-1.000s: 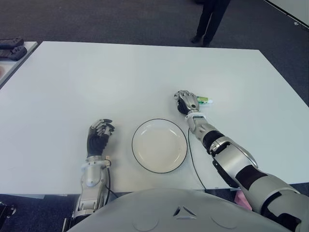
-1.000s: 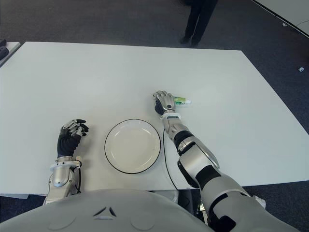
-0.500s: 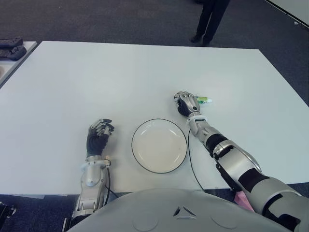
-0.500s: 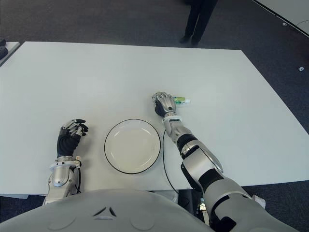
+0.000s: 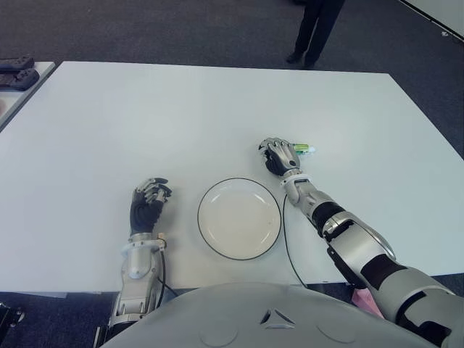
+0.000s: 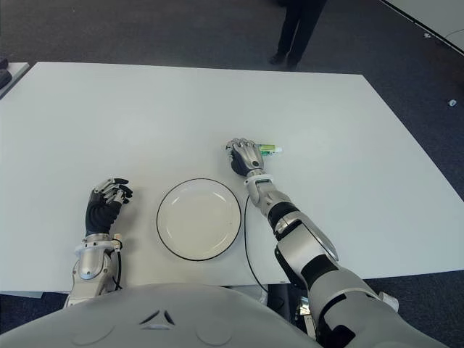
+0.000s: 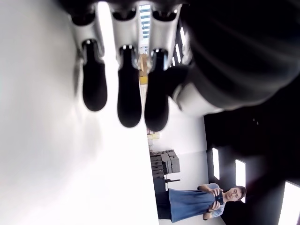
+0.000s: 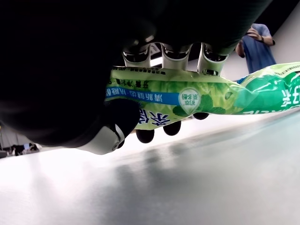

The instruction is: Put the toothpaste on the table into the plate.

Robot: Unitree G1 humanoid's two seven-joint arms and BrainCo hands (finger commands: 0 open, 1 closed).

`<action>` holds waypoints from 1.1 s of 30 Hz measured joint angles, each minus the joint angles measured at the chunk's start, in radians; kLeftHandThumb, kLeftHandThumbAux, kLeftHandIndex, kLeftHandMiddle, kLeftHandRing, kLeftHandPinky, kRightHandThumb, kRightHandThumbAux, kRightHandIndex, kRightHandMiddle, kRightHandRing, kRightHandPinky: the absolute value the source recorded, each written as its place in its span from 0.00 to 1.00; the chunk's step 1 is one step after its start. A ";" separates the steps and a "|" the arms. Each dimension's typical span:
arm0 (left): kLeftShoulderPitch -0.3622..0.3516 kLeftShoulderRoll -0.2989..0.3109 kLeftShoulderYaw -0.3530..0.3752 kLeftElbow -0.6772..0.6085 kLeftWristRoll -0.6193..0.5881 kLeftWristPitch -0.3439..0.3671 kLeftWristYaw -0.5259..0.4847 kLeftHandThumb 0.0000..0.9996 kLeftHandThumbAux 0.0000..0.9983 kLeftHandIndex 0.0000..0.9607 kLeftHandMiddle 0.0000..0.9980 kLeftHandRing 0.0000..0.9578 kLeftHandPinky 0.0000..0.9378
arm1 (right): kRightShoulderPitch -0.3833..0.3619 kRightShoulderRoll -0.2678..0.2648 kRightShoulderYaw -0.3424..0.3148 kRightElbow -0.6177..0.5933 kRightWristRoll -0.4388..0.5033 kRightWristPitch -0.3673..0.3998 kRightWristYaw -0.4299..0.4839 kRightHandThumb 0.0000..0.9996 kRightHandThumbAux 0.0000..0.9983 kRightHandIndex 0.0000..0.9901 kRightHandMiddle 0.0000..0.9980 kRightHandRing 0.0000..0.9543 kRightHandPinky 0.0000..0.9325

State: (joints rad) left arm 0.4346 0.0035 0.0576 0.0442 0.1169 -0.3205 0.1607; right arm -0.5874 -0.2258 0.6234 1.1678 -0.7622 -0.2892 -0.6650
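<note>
A green and white toothpaste tube (image 5: 303, 149) is held in my right hand (image 5: 277, 155), its cap end sticking out to the right. My right wrist view shows the fingers (image 8: 164, 56) curled over the tube (image 8: 187, 96) with the thumb under it, a little above the white table (image 8: 187, 187). The empty white plate (image 5: 239, 218) with a dark rim sits just left of and nearer than that hand. My left hand (image 5: 148, 203) shows left of the plate, fingers curled with nothing in them.
The white table (image 5: 145, 123) stretches wide around the plate. A dark cable (image 5: 288, 246) runs along the plate's right side to the near edge. A person's legs (image 5: 313, 29) stand beyond the far edge. Dark devices (image 5: 17, 72) lie on a side table at far left.
My right hand has shifted slightly left and nearer with the toothpaste tube held in it. The left hand has not moved.
</note>
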 measured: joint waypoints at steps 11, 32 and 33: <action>-0.008 0.000 0.003 0.008 -0.001 -0.009 0.000 0.71 0.72 0.45 0.56 0.58 0.58 | 0.024 -0.035 -0.021 -0.058 0.019 -0.084 0.018 0.85 0.68 0.40 0.56 0.91 0.92; -0.025 -0.002 0.005 0.044 -0.003 -0.047 0.000 0.71 0.72 0.45 0.57 0.58 0.58 | 0.099 -0.149 -0.121 -0.400 0.042 -0.238 0.088 0.85 0.68 0.40 0.55 0.91 0.92; -0.026 -0.003 0.005 0.046 -0.005 -0.051 0.000 0.71 0.72 0.45 0.57 0.58 0.58 | 0.105 -0.153 -0.127 -0.414 0.045 -0.247 0.091 0.85 0.68 0.40 0.55 0.92 0.93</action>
State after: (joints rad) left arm 0.4081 0.0010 0.0622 0.0902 0.1120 -0.3720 0.1607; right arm -0.4829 -0.3791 0.4963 0.7534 -0.7177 -0.5363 -0.5742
